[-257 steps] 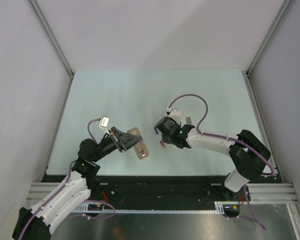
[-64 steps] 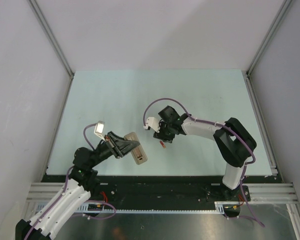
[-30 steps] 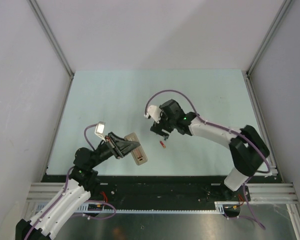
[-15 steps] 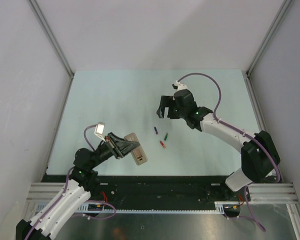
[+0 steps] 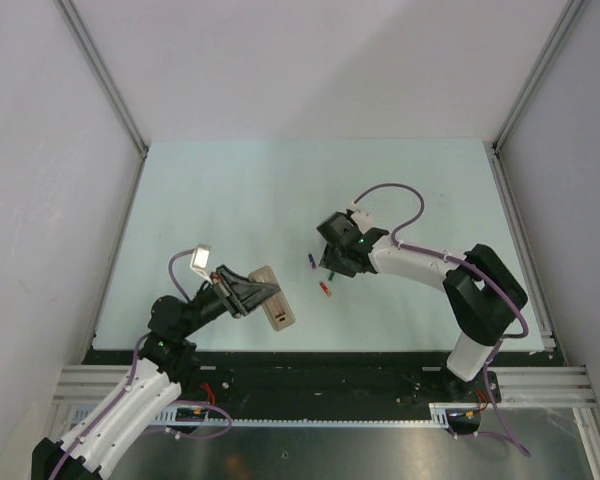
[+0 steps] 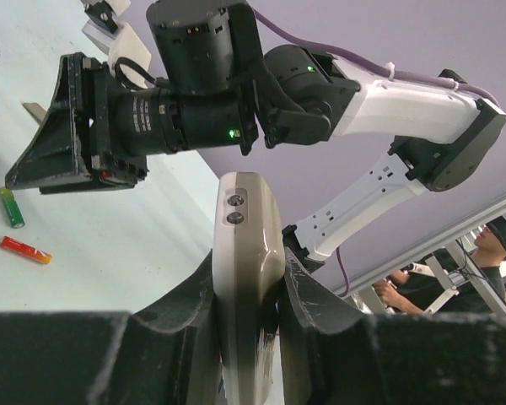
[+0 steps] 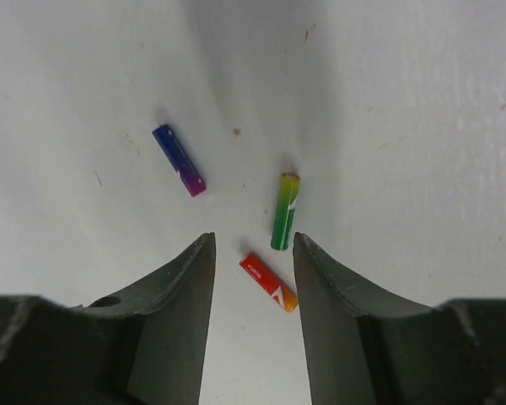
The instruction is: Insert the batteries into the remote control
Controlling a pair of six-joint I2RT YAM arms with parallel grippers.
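My left gripper [image 5: 252, 292] is shut on the remote control [image 5: 276, 303] and holds it above the table's near edge. In the left wrist view the remote [image 6: 246, 245] stands edge-on between the fingers [image 6: 181, 316]. Three batteries lie on the table. The right wrist view shows the dark blue one [image 7: 179, 159], the green one [image 7: 285, 211] and the red one [image 7: 268, 282]. My right gripper [image 7: 253, 239] is open and empty just above them, with the red battery between its fingers. From above I see the right gripper [image 5: 330, 264], the blue battery [image 5: 311, 261] and the red battery [image 5: 326, 289].
The pale green table top [image 5: 230, 200] is walled by grey panels at the left, back and right. A black rail [image 5: 310, 365] runs along the near edge by the arm bases.
My right gripper has swung back down over the three batteries. The left gripper still holds the remote in the same place.
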